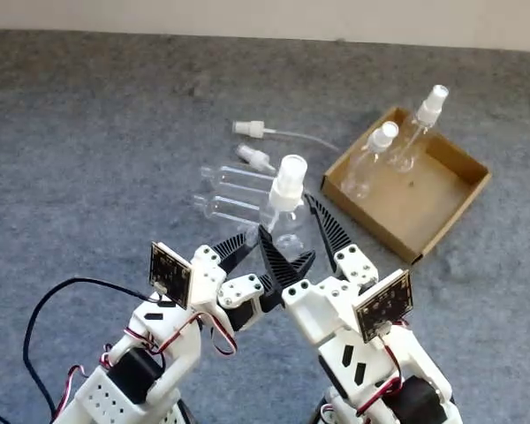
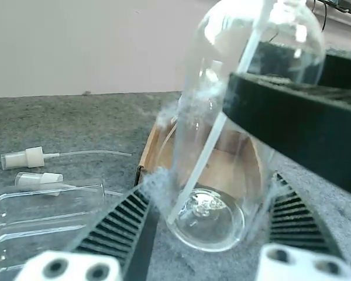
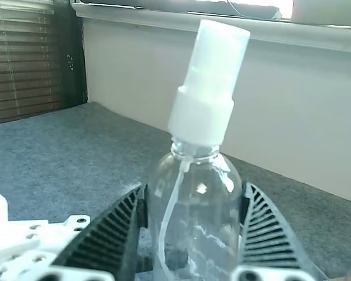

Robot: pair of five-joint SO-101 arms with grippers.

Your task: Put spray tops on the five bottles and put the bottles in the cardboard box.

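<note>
A clear bottle (image 1: 285, 216) with a white spray top (image 1: 290, 175) stands upright between both arms. My right gripper (image 1: 288, 221) is shut on the bottle (image 3: 193, 216); its ribbed fingers (image 3: 114, 234) press on both sides of the body. My left gripper (image 1: 267, 253) is open, with its fingers (image 2: 126, 228) standing close on either side of the bottle's base (image 2: 207, 213). One black finger of the right gripper crosses in front of the bottle in the left wrist view. Two capped bottles (image 1: 371, 157) (image 1: 417, 131) stand in the cardboard box (image 1: 442, 208).
Two clear bottles without tops (image 1: 238, 181) (image 1: 223, 209) lie on the grey carpet just beyond the grippers. Farther back lie two loose spray tops (image 1: 251, 130) (image 1: 256, 159) with long tubes. The box sits to the right, with bare floor at its near half.
</note>
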